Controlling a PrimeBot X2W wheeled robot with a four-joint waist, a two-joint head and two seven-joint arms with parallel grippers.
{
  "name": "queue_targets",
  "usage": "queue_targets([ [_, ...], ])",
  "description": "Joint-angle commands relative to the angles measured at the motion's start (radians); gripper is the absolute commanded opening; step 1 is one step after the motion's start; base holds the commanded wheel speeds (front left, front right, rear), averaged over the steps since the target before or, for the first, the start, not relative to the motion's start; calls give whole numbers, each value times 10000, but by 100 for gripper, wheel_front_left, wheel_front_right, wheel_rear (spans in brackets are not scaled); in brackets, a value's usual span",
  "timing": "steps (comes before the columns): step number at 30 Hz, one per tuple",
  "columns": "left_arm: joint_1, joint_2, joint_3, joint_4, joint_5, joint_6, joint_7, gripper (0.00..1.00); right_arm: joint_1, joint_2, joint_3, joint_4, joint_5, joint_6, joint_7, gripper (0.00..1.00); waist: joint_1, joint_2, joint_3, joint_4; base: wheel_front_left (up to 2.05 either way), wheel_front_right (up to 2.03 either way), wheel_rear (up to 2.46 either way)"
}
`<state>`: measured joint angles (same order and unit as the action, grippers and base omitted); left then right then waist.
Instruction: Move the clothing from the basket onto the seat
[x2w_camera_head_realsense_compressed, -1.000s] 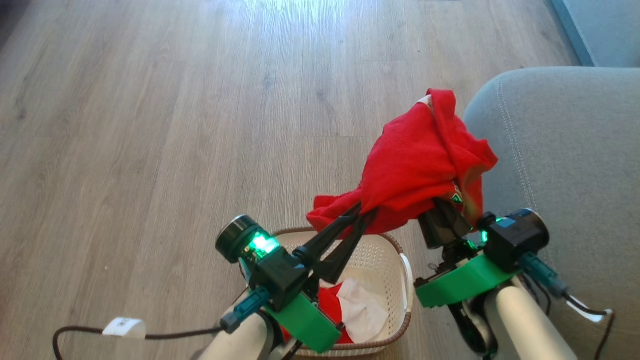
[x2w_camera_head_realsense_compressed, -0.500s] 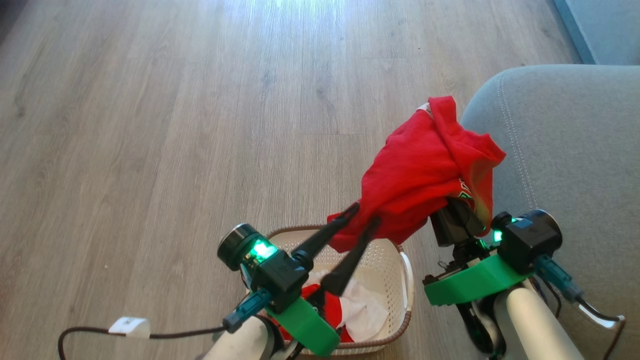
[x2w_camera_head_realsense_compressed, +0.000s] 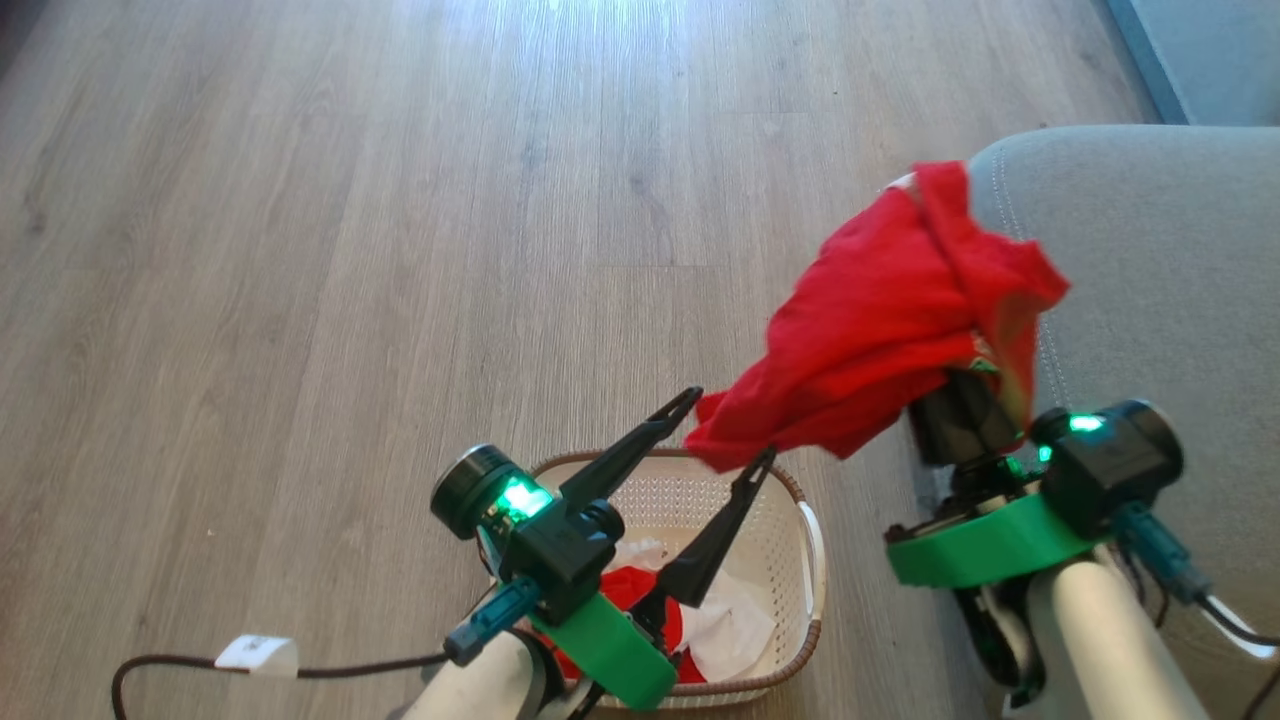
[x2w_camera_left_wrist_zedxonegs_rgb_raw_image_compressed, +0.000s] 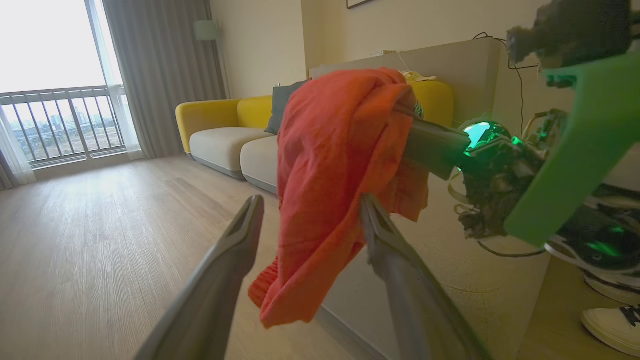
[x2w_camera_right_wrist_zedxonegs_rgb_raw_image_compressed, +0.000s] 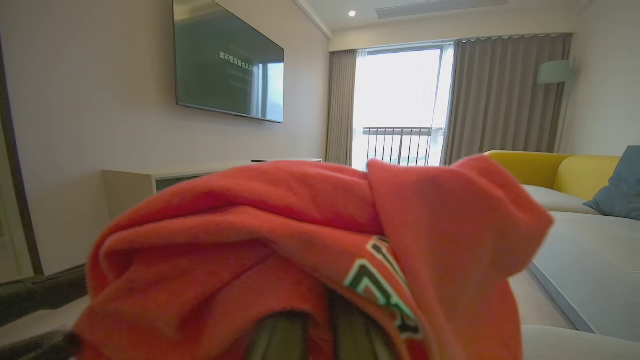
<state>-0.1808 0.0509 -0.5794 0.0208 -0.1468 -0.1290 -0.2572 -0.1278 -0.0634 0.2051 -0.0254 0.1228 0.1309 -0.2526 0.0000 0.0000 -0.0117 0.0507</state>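
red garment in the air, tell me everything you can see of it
The red garment is soft bright red cloth, bunched and draped over the right gripper, whose jaws are buried in its folds. A green-and-white print shows by that gripper, a white scrap at its top. It hangs between basket and seat; its low tip is near the open left gripper.

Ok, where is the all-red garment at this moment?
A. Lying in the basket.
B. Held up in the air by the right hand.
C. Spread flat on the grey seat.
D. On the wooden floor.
B: the red garment hangs from the right hand, raised clear of the basket, while the left hand is open beside it.
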Motion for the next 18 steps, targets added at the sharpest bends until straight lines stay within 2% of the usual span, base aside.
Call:
queue_targets([
  [1,-276,-7,430,-298,107,23,-45,100,-319,131,35,-441,-30,-2,-92,0,0,0,-2,-8,0,0,0],
  [18,240,-4,805,704,424,-11,-46,100,672,131,-1598,-501,-2,-2,-92,0,0,0,27,-256,0,0,0],
])
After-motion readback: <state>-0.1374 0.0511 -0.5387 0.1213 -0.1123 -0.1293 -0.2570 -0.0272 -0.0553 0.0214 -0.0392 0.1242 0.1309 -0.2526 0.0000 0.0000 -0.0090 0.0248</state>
